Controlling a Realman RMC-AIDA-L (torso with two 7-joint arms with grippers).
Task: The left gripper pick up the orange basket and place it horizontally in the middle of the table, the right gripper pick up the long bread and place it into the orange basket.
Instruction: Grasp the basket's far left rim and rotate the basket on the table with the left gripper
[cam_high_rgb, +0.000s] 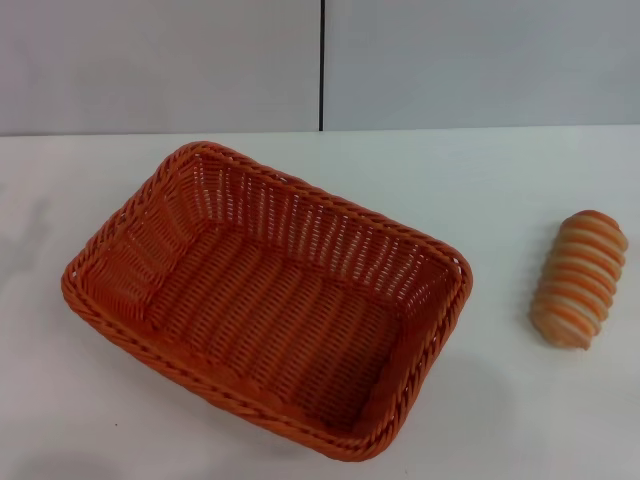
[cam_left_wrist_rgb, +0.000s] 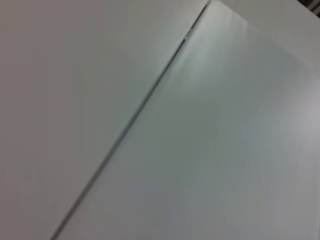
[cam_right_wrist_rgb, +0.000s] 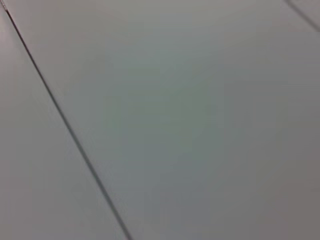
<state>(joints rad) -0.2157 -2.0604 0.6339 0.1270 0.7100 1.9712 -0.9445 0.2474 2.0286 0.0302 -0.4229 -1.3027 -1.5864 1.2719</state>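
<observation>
Nearest you, at the lower centre-left of the head view, sits the large rectangular orange woven basket, upright on the plain white surface and turned at an angle, one corner pointing toward the grey wall with its dark vertical seam. At the right edge of the frame lies the small oblong bread roll with orange and cream stripes, well apart from the basket. Neither tool shows in any view, so you cannot tell their state; both wrist views show only pale panels crossed by a dark line.
</observation>
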